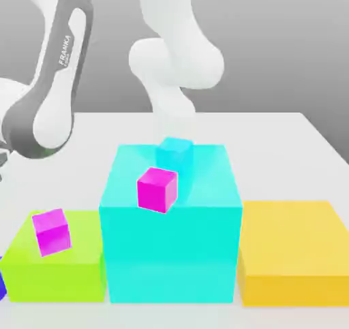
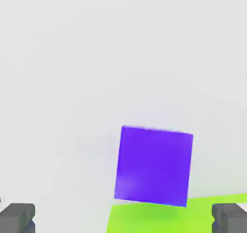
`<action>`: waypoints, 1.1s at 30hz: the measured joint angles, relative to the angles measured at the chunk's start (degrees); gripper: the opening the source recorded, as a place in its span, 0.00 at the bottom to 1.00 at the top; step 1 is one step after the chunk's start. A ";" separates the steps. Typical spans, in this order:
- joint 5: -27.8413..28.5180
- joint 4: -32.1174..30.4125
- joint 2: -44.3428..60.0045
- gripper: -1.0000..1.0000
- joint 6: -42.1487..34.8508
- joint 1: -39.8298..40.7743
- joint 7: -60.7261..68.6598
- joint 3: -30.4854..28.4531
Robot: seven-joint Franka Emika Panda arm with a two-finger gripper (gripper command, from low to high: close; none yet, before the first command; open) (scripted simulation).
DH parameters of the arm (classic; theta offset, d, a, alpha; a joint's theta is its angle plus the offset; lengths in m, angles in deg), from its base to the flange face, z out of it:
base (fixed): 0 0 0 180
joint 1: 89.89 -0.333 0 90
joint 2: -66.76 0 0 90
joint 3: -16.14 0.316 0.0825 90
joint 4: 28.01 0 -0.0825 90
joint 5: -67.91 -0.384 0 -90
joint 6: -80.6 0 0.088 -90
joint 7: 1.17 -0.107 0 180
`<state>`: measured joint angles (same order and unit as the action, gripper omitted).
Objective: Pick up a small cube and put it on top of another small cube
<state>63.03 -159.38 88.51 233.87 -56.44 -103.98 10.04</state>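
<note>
Looking down from the hand, the gripper (image 2: 123, 218) hangs spread wide, nothing between its fingers (image 2: 18, 216), one dark pad at each side. Between those pads and a little ahead sits the small indigo cube (image 2: 154, 165) on the pale table (image 2: 72, 58), its near edge touching or just overlapping the lime green block (image 2: 159, 220) that lies directly under the gripper. In the exterior view, the indigo cube (image 1: 2, 285) peeks in beside that lime block (image 1: 58, 273), which carries a magenta cube (image 1: 52, 231). The tall cyan block (image 1: 170, 253) holds another magenta cube (image 1: 157, 189) and a pale cyan cube (image 1: 175, 152). A yellow block (image 1: 293, 253) lies beyond.
</note>
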 joint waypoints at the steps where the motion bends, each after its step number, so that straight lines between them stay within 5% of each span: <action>1: -0.57 0.37 2.08 0.50 1.54 0.38 0.17 0.33; 2: -1.00 0.76 4.16 0.50 3.14 0.75 0.38 0.73; 3: -1.33 1.13 6.06 0.00 4.63 1.07 0.58 1.09; 10: -1.42 1.20 6.45 0.00 5.03 1.17 0.59 1.18; 17: 2.41 -0.42 -4.87 0.00 -4.38 -0.52 -1.56 -0.73; 30: 5.49 -11.35 -30.66 0.00 -19.34 -6.87 -4.22 2.73; 33: 5.39 -13.54 -28.34 0.00 -14.85 -7.08 -4.16 2.97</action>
<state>68.42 -172.93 60.17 219.03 -63.52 -108.14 13.01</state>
